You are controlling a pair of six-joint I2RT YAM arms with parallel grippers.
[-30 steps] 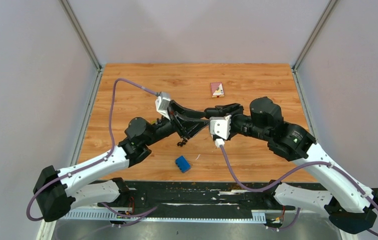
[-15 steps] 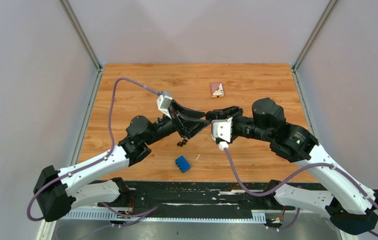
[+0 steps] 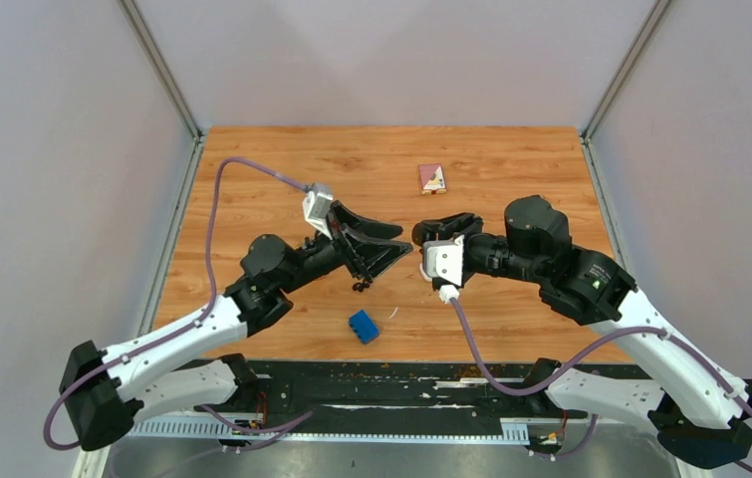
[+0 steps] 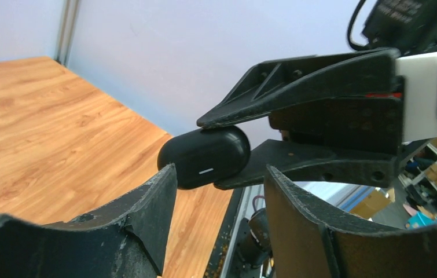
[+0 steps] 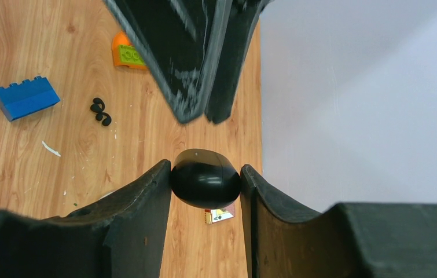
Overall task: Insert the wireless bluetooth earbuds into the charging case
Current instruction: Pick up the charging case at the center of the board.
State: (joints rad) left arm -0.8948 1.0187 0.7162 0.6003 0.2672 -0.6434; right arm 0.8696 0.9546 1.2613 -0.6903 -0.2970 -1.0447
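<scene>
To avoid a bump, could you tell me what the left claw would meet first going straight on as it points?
Most likely the black charging case, pinched in the right claw just ahead of the left claw.

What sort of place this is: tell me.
Probably a robot lab test cell: a wooden table boxed in by plain grey panels, two robot arms bolted at its edge, cluttered shelves beyond.

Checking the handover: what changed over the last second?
The left gripper opened off the black charging case and drew back to its left, leaving a gap. The right gripper kept the case clamped and barely shifted. The black earbuds, blue brick and small card stayed put.
</scene>
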